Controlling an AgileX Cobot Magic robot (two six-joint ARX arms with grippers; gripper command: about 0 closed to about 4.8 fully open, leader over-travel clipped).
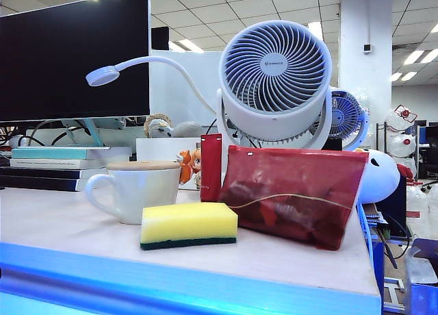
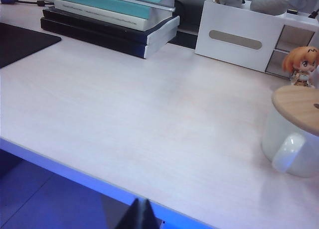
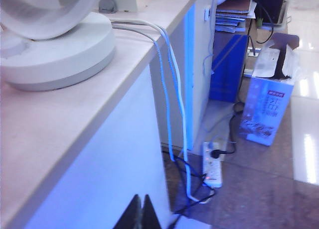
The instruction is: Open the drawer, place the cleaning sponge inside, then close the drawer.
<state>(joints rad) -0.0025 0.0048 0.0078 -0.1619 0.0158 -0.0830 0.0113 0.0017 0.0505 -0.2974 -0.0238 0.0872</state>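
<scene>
The sponge [image 1: 189, 225] lies flat near the desk's front edge, between the mug [image 1: 135, 190] and red pouch [image 1: 291, 194]. Both the left gripper [image 2: 141, 215] and right gripper [image 3: 140, 212] are pinched closed, empty, off the desk.

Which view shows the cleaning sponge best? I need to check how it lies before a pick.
The exterior view: the cleaning sponge lies flat near the desk's front edge, green layer down, between the mug and the red pouch. Neither wrist view shows it.
</scene>
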